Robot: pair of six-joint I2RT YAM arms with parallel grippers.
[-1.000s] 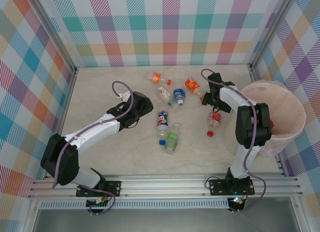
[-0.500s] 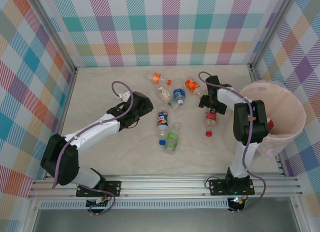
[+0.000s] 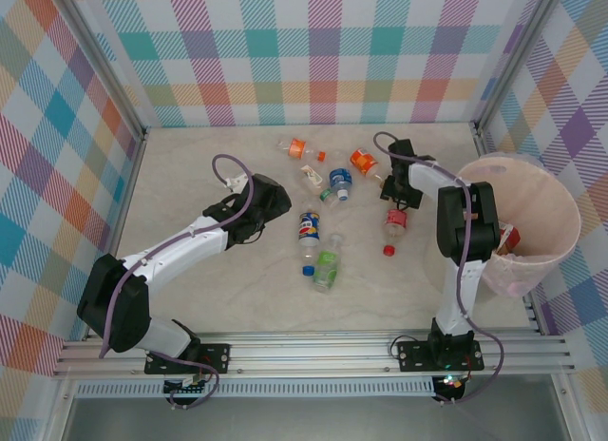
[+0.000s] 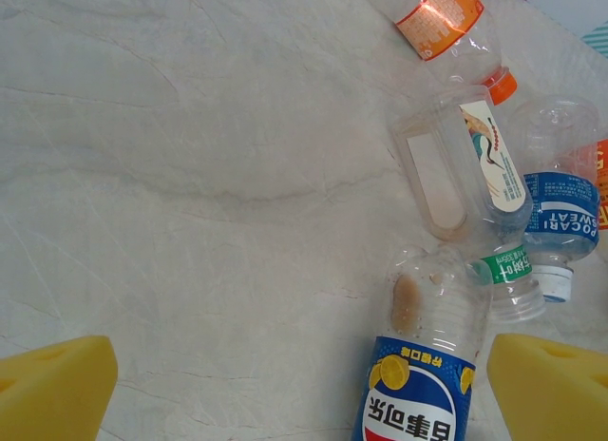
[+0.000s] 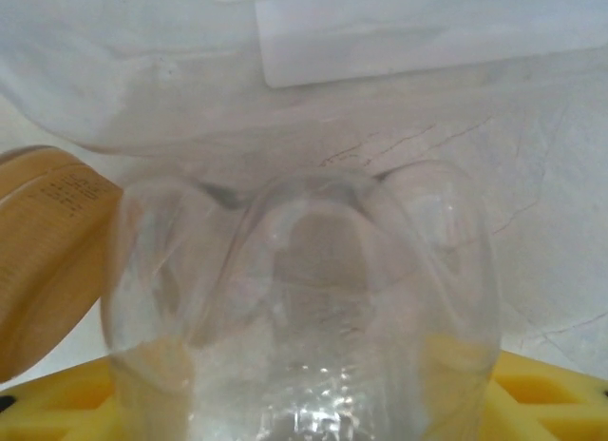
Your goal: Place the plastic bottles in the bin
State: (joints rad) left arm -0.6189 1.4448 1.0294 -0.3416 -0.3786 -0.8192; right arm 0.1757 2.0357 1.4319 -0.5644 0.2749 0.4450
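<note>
Several plastic bottles lie mid-table: two orange-labelled ones [image 3: 297, 148] [image 3: 362, 161], a blue Pocari one [image 3: 340, 182], a blue Pepsi bottle [image 3: 309, 228] and a green one [image 3: 326, 268]. My right gripper [image 3: 396, 200] is closing on the base of a red-labelled bottle [image 3: 394, 222]. In the right wrist view its clear bottom [image 5: 304, 298] sits between the yellow pads [image 5: 546, 393]. The pale pink bin [image 3: 562, 189] stands at the right. My left gripper [image 4: 304, 393] hangs open over the table, with the Pepsi bottle [image 4: 418, 384] near its right pad.
Plaid walls close in the back and sides. The bin holds a red-labelled bottle [image 3: 508, 237]. A white-labelled bottle [image 4: 465, 165] lies against the Pocari bottle [image 4: 559, 213]. An orange-labelled bottle [image 5: 43, 260] lies just left of the one being gripped.
My right gripper has started closing onto the red-labelled bottle, which has slid a little to the left and towards the back with it. The left arm has stayed still.
</note>
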